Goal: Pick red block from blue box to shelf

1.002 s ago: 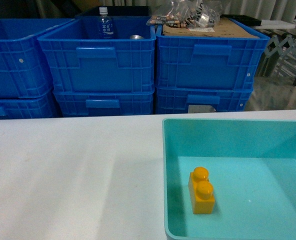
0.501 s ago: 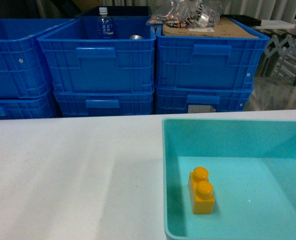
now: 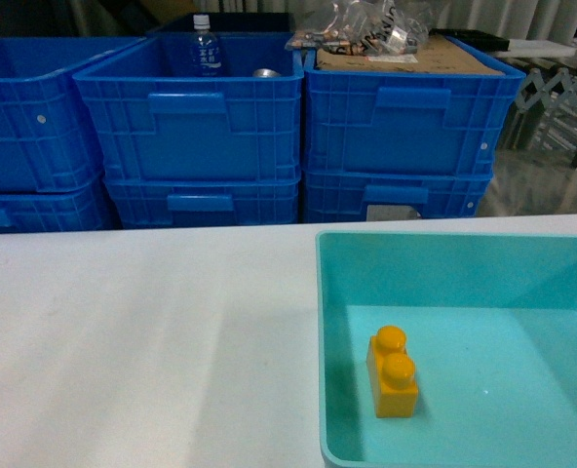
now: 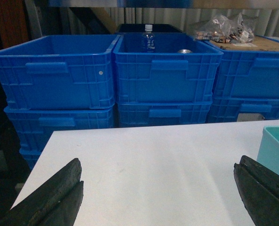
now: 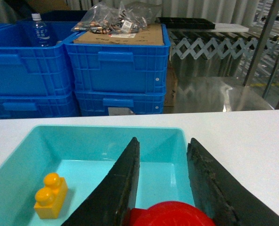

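Note:
The red block (image 5: 170, 214) is clamped between the dark fingers of my right gripper (image 5: 163, 140), which is shut on it and hangs over the right half of the blue box (image 5: 106, 129). Only the block's rounded top shows at the bottom edge of the right wrist view. In the head view the blue box (image 3: 320, 331) sits on the white table at lower right, and neither gripper shows there. My left gripper (image 4: 159, 160) is wide open over bare table, holding nothing. Steel uprights of the shelf (image 5: 266, 35) stand far right behind the table.
An orange-yellow two-stud brick (image 3: 394, 373) lies in the box near its left wall. Stacked dark blue crates (image 3: 201, 127) line the table's far edge, one holding a bottle (image 3: 204, 44), another topped with cardboard and plastic bags (image 3: 366, 29).

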### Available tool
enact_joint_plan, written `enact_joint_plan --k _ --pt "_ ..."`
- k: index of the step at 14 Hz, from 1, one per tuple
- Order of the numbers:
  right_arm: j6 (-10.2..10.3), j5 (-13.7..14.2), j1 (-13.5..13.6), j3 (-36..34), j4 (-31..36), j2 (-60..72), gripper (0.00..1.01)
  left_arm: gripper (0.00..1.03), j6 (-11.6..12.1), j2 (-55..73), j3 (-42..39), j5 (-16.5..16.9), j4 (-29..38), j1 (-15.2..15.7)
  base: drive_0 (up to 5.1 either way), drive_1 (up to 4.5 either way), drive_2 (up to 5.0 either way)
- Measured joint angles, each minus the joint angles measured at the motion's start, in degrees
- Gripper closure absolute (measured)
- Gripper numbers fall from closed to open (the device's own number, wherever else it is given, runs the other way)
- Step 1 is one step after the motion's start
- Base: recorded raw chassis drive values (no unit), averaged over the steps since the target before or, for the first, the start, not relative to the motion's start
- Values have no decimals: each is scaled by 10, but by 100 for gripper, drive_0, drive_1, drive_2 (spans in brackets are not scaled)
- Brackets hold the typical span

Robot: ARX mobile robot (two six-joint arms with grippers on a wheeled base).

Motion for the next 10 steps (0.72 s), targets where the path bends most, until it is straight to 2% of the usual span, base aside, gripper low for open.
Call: enact_joint_plan --k 10 --pt "0 0 0 -11 -8 -18 75 5 0 0 0 0 0 0 -19 -19 -19"
